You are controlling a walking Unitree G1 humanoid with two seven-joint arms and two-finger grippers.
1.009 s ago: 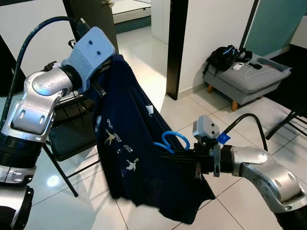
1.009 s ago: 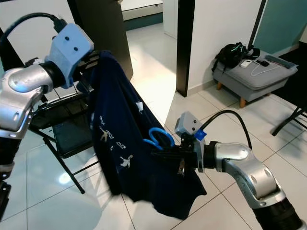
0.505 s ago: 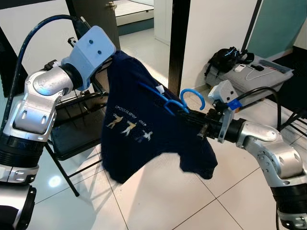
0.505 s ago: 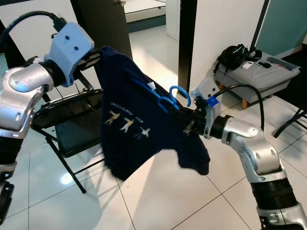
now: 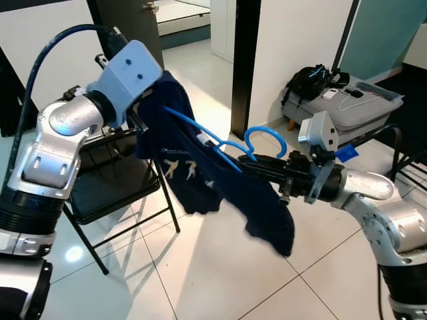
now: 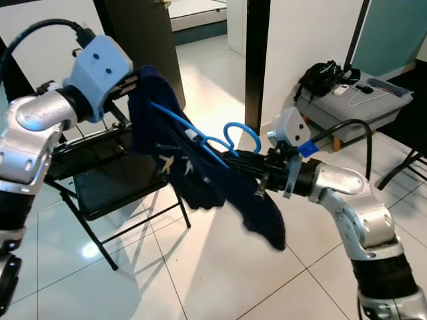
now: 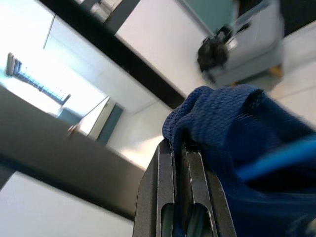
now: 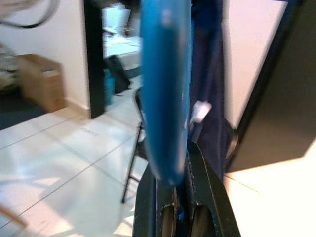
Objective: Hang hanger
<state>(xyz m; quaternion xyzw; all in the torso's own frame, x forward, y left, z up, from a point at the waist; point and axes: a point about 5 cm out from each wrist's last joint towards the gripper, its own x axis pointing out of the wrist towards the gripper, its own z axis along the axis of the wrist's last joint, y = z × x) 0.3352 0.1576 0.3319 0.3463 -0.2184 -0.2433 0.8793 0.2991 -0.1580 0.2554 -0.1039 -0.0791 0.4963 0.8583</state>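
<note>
A dark navy T-shirt (image 5: 220, 190) with small white prints is stretched between my two arms above the floor. A blue plastic hanger (image 5: 220, 141) runs through it, its hook (image 5: 265, 140) sticking up near my right gripper (image 5: 248, 167), which is shut on the hanger (image 8: 165, 89). My left gripper (image 5: 150, 93) is raised at the upper left and shut on a bunched corner of the shirt (image 7: 222, 118). The shirt's lower end hangs down below my right gripper.
A black folding chair (image 5: 100, 187) stands under my left arm. Behind are a dark door frame (image 5: 243, 53), a white wall, and a grey bench (image 5: 347, 110) with a black bag (image 5: 310, 79). A second chair's legs (image 5: 400, 163) show at the far right. White tiled floor lies in front.
My right gripper has raised the hanger, so the shirt now droops in a narrower band; the hanger arm is more exposed. The left gripper stays put.
</note>
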